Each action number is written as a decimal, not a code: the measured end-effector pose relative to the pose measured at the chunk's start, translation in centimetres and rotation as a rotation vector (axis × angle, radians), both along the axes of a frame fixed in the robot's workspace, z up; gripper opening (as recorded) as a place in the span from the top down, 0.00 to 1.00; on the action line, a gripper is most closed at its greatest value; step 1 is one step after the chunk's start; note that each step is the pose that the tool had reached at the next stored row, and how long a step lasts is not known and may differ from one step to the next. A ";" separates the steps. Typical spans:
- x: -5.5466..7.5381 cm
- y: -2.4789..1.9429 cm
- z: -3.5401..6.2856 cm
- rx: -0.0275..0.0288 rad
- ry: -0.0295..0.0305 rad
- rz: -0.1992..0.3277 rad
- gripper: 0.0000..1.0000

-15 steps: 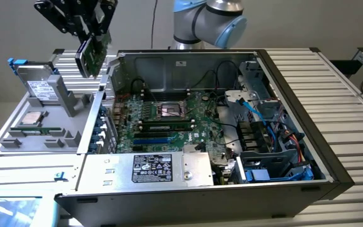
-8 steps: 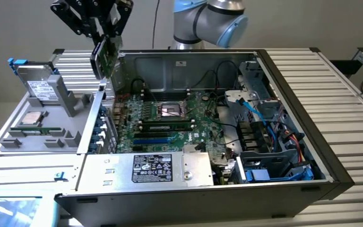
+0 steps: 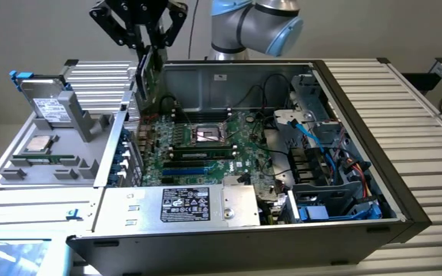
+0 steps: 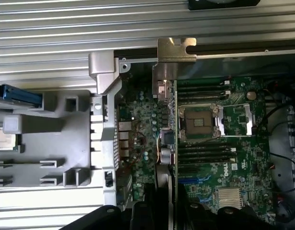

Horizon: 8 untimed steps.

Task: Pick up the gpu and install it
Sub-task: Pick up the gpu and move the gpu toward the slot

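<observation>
The gpu is showing a green board and a silver bracket. The gripper is showing black. The motherboard is showing green with black slots and 1 blue slot. The power supply is showing silver with 1 black label. The cables are showing blue. The tray is showing grey.

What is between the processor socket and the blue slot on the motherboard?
A memory stick sits between them, as the exterior view shows.
</observation>
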<state>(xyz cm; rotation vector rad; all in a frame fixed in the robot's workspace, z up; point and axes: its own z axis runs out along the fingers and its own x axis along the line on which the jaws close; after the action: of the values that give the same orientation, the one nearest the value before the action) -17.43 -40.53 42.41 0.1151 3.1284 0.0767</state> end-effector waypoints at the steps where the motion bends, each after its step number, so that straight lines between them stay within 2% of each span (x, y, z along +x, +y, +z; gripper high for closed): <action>1: 0.4 0.00 -0.06 -0.0003 0.0000 0.000 0.72; 8: 3.7 -0.05 -0.42 -0.0004 0.0000 0.000 0.72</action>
<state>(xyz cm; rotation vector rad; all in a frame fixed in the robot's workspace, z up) -13.76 -40.58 41.99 0.1153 3.1284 0.0761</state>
